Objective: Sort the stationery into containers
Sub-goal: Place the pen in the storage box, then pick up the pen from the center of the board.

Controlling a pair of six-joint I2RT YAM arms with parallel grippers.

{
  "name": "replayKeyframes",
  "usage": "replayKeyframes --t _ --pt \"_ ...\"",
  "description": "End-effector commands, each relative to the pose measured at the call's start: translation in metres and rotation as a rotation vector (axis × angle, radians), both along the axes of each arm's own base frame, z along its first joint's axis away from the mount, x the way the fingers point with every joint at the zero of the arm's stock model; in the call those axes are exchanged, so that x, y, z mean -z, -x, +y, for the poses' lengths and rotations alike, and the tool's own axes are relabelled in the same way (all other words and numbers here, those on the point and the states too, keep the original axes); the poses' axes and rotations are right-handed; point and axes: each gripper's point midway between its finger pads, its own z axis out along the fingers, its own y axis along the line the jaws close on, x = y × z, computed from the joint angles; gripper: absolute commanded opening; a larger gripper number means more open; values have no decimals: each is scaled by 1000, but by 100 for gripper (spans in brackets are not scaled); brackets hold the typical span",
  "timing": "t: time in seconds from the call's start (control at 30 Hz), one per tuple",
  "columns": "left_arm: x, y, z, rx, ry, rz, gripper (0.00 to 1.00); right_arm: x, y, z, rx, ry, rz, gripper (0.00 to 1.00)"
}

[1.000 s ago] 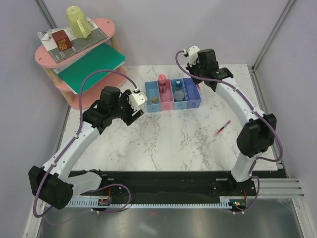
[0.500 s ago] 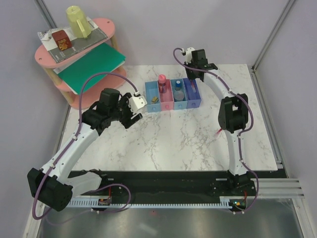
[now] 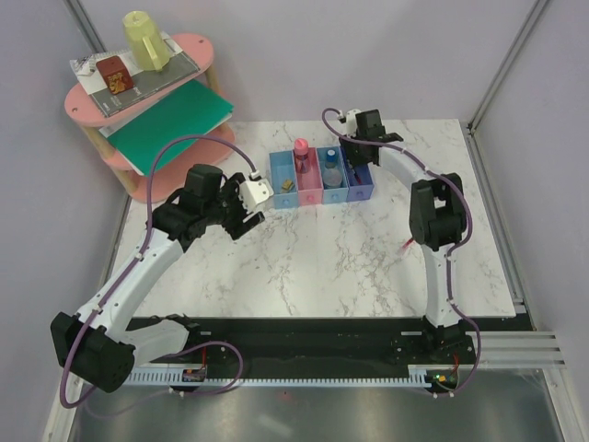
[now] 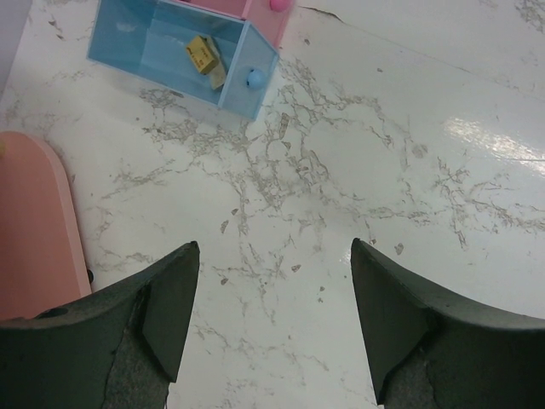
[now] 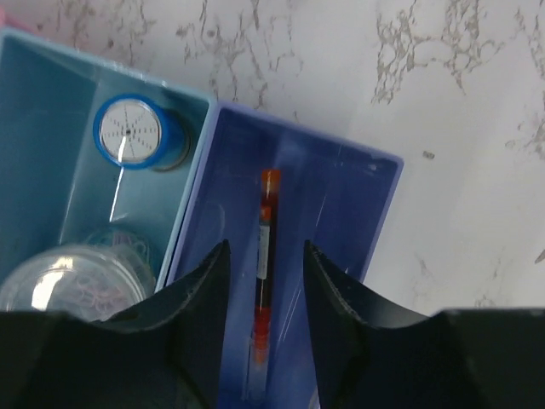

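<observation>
The four joined bins (image 3: 357, 191) stand at the back middle of the table. My right gripper (image 5: 266, 249) is open right above the purple-blue bin (image 5: 358, 200), and a red pen (image 5: 269, 183) lies in that bin between the jaws. The blue-capped bottle (image 5: 129, 132) stands in the light blue bin beside it. A pink-capped tube (image 3: 301, 150) stands in the pink bin. Tan blocks (image 4: 202, 53) lie in the leftmost light blue bin (image 4: 136, 43). A second red pen (image 3: 411, 241) lies on the table, partly hidden behind my right arm. My left gripper (image 4: 274, 256) is open and empty over bare marble.
A clear jar (image 5: 64, 285) sits in the same bin as the bottle. A pink two-tier shelf (image 3: 198, 46) at the back left carries a yellow cup (image 3: 145, 39), a brown box (image 3: 114, 74) and a green board (image 3: 170, 115). Its base (image 4: 34, 221) is close to my left gripper.
My right arm has folded in, and its gripper has come down over the purple-blue bin. My left arm has barely shifted.
</observation>
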Motion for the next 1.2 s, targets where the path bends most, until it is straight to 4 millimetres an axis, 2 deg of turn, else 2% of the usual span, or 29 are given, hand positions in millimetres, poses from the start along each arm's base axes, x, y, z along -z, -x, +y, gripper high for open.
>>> replayKeyframes --t 0.0,0.03,0.07,0.1,0.13,0.17,0.2,0.23,0.27,0.3,0.33,0.37,0.4,0.43,0.47,0.57,0.67,0.9,1.03,1.13,1.17 --pt "-25 4 -5 49 24 -63 79 -81 6 -4 16 -33 -149 48" --pt "-27 5 -5 49 26 -67 79 -83 12 -6 22 -33 -143 48" --pt "-28 6 -3 49 22 -69 79 -104 19 -12 49 -35 -169 50" --pt "-33 8 -2 48 28 -82 79 -113 24 -19 71 -28 -181 51" --pt "-35 10 -2 47 31 -85 79 -111 33 -24 87 -18 -169 52" --pt "-36 12 -1 50 28 -86 79 -135 43 -33 119 -19 -208 53" --pt "-41 15 0 54 32 -98 79 -141 50 -42 163 -16 -214 53" --pt "-45 15 1 52 34 -108 79 -131 62 -50 186 1 -188 54" --pt "-48 17 2 56 30 -114 79 -150 74 -60 221 2 -215 56" --pt "-50 18 2 57 28 -120 79 -149 83 -67 257 1 -207 57" --pt "-57 19 3 60 31 -137 80 -135 96 -80 304 39 -174 58" --pt "-59 20 3 74 21 -149 80 -138 110 -91 338 45 -161 59" --pt "-61 21 5 82 13 -159 80 -132 120 -98 359 57 -136 59" --pt "-65 23 6 90 13 -172 80 -112 133 -103 385 52 -79 59" --pt "-66 24 6 106 2 -189 81 -107 145 -111 407 57 -45 59" --pt "-71 28 6 138 -10 -216 82 -76 172 -124 460 51 78 60" --pt "-74 30 6 174 -25 -239 84 -54 189 -128 528 -8 189 62" --pt "-78 32 8 196 -54 -261 84 -11 210 -131 619 -115 349 66" --pt "-81 32 11 203 -80 -275 86 25 224 -150 699 -120 446 67" --pt "-83 31 12 204 -90 -279 86 38 225 -153 723 -119 486 68" --pt "-83 30 11 206 -89 -275 86 39 226 -163 755 -120 487 68"
